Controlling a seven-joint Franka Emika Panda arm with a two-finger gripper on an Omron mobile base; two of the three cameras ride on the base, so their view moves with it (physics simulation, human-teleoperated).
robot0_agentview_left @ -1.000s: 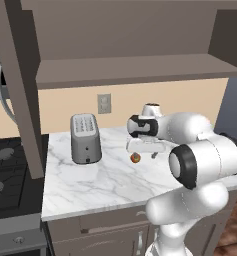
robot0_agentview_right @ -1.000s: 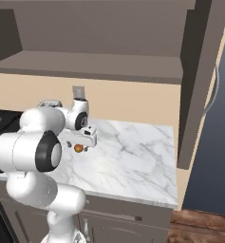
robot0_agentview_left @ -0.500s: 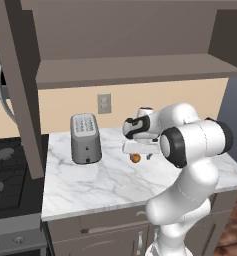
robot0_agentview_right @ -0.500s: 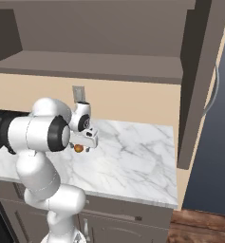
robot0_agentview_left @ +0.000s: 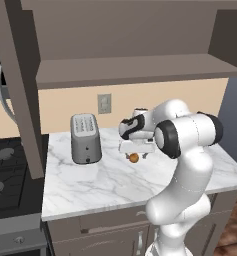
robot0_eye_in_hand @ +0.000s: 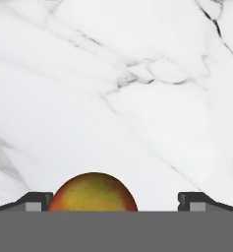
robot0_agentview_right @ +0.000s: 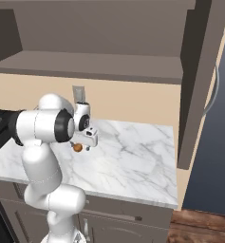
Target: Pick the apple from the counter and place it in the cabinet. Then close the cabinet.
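Apple (robot0_eye_in_hand: 93,192) sits on the counter (robot0_eye_in_hand: 137,98) between wide jaws, now lowered closer.

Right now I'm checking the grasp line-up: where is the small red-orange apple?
The small red-orange apple sits on the white marble counter, right of the silver toaster, directly under the claw.

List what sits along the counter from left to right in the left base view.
Stovetop → toaster → apple under the gripper → bare counter at the right end.
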